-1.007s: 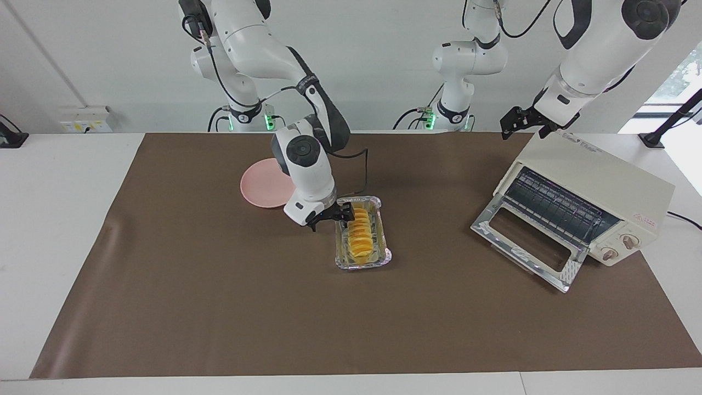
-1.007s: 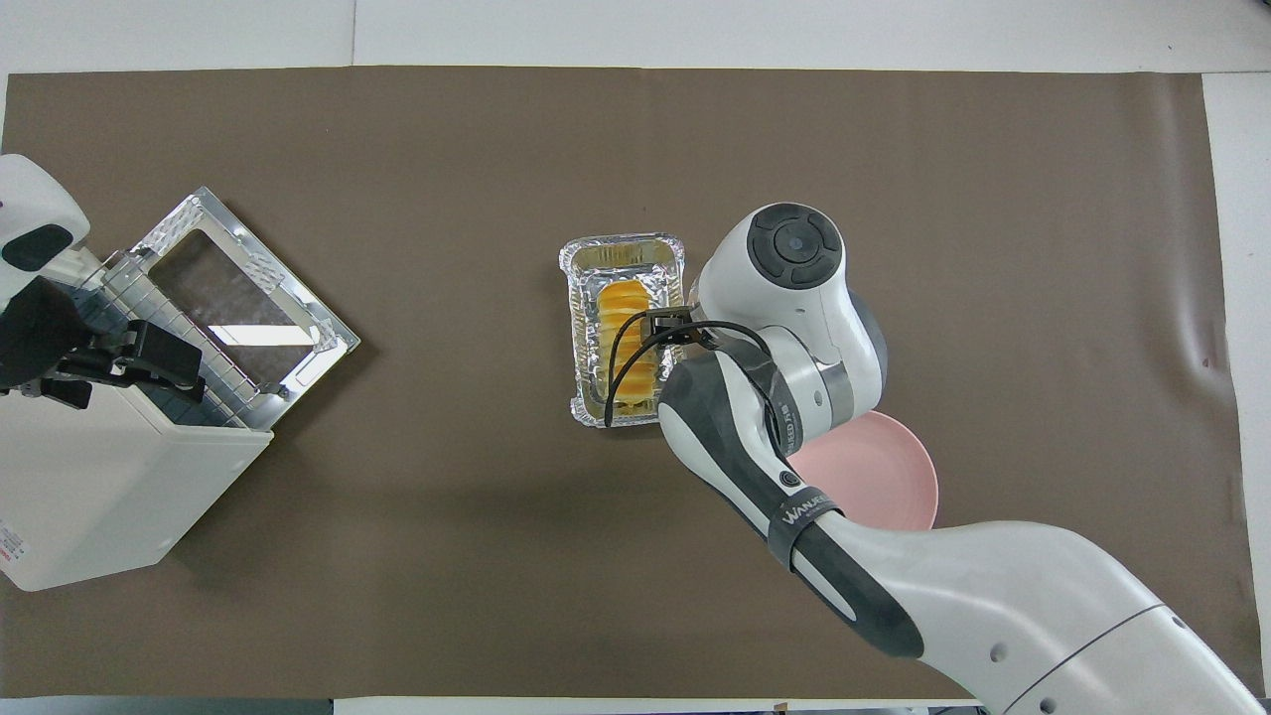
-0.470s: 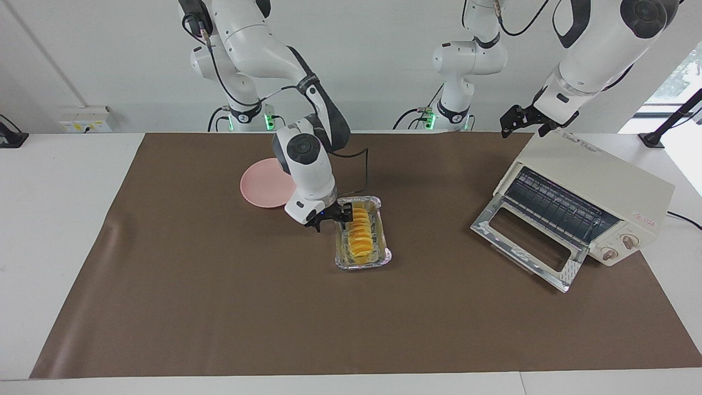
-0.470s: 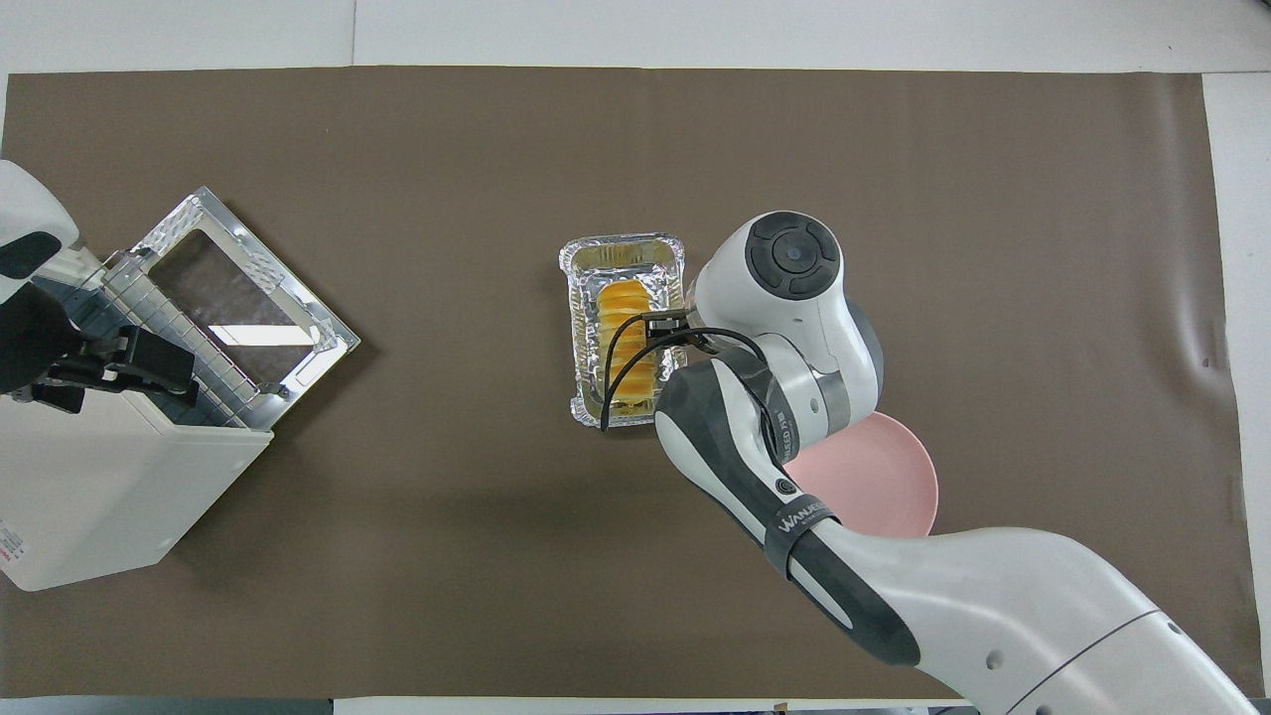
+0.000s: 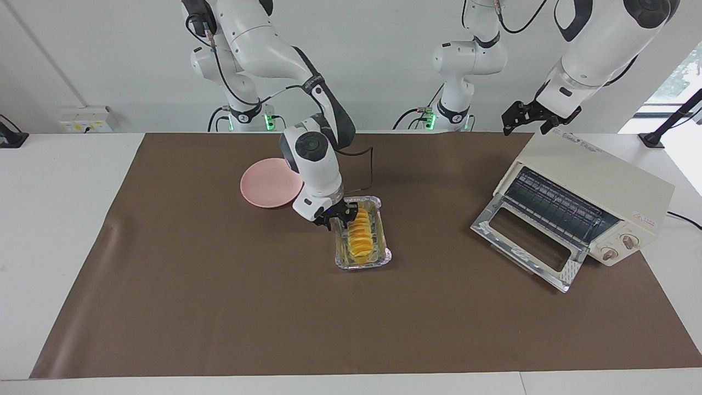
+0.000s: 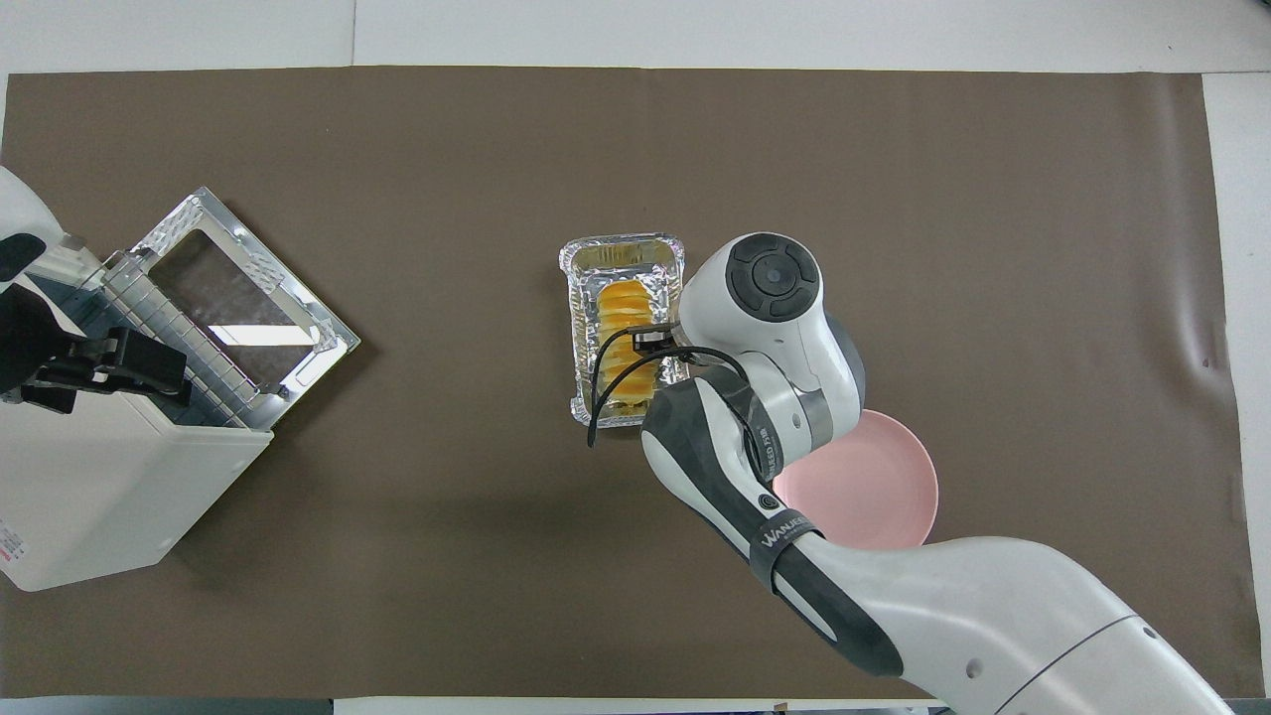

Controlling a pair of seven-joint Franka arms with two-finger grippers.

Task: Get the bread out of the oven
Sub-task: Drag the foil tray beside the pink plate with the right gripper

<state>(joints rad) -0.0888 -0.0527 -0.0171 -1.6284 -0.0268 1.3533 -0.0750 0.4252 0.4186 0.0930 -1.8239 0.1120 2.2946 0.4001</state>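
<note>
Already the bread (image 5: 360, 230) is out of the oven (image 5: 589, 195): it lies in a foil tray (image 5: 363, 262) near the middle of the mat (image 5: 219, 307), well apart from the oven, whose door hangs open at the left arm's end. What looks left is shifting the tray with the loaf in it, perhaps away from the pink plate (image 5: 263, 189) just beside it, nearer the robots. The loaf's long axis runs from the robots' edge toward the opposite edge. The right gripper (image 5: 339, 214) is down at the tray's long side, by the loaf's middle; whether it pinches cannot be told. The left gripper (image 5: 524, 118) waits, spread, over the oven's top.
</note>
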